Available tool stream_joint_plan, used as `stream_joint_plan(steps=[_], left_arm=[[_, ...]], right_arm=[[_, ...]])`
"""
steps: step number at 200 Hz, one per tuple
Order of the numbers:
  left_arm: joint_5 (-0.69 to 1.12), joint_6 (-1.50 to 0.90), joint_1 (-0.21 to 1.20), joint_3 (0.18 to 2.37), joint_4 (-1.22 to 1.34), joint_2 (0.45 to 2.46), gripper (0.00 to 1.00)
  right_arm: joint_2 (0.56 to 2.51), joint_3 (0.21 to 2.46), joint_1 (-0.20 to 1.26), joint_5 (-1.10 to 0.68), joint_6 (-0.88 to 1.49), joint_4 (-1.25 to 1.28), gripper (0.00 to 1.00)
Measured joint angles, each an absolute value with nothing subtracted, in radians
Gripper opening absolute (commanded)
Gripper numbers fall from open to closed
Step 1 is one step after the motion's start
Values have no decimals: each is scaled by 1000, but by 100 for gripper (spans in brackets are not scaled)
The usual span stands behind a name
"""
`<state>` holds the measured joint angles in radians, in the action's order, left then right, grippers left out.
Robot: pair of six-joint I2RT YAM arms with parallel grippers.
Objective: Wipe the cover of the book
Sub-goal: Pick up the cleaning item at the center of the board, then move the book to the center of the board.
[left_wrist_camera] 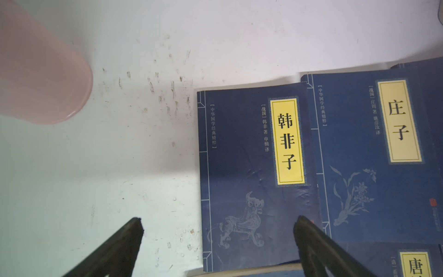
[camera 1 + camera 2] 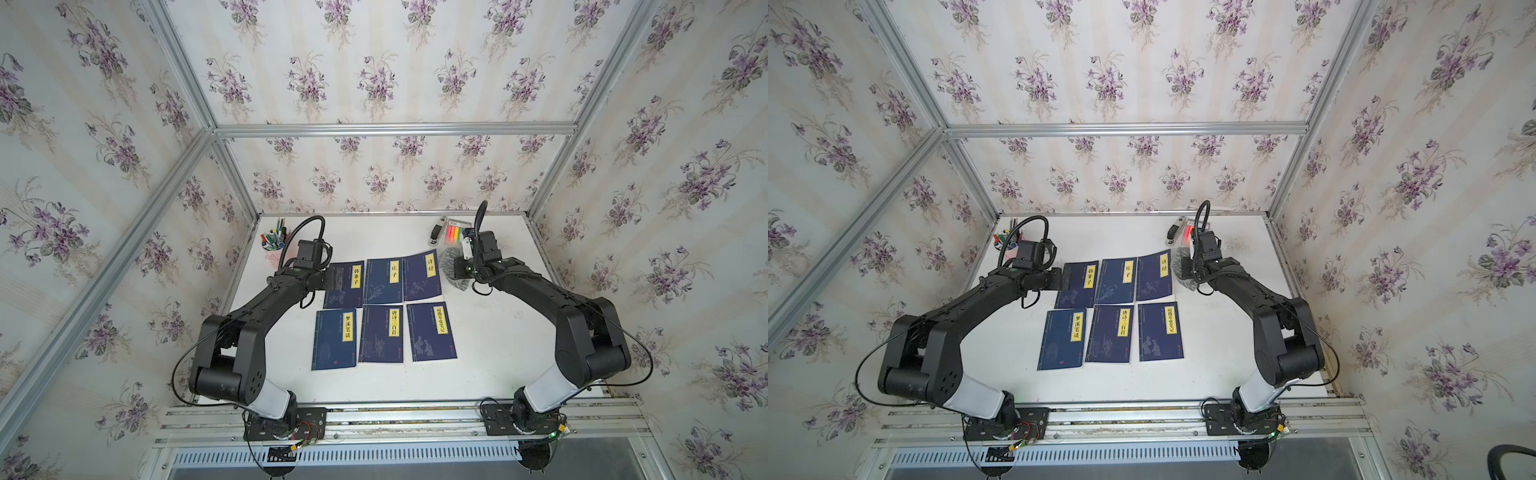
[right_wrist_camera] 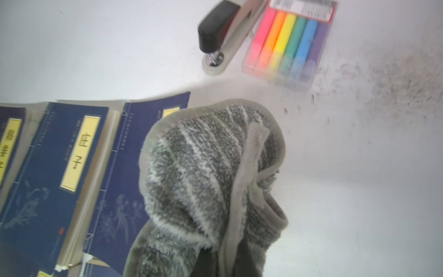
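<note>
Now your R claw (image 3: 230, 263) grips fuzzy grey striped cloth (image 3: 203, 167) just beside dark-blue paperback book (image 2: 422, 277); L claw (image 1: 218, 223) wide, well apart from it.

Grey striped cloth (image 3: 203, 172) covers part of a blue book (image 3: 119, 191), stapler (image 3: 220, 31) nearby.

**Where your four cameras look**

Both top views look steeply down from high up at the near side, and hold the whole white table (image 2: 490, 332) in the lower middle of the frame. Your left wrist camera hangs close over the 韩非子 book (image 1: 239, 167). Your right wrist camera peers closely past the grey cloth (image 3: 203, 167). Both wrist views share the 庄子 book (image 1: 359, 144).
</note>
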<state>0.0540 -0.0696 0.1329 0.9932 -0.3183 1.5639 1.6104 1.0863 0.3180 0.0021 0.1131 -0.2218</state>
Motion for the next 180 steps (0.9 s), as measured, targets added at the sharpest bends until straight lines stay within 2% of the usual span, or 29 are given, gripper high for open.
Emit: stream_joint_plan(steps=[27,79,137,180], left_arm=[[82,-78,107,1019,-332,1613,98],[208,-110,17,1081,-347,1705,86],[379,-117,-10,1213,-429,1868,67],[423,-120,-12,1252,-487,1927,66]], right_arm=[[1601,1140,381,-12,101,-236,0],[1641,1229,516,-15,104,-255,0],[1768,1349,624,-34,113,-254,0],[1804,1367,648,-35,128,-254,0]])
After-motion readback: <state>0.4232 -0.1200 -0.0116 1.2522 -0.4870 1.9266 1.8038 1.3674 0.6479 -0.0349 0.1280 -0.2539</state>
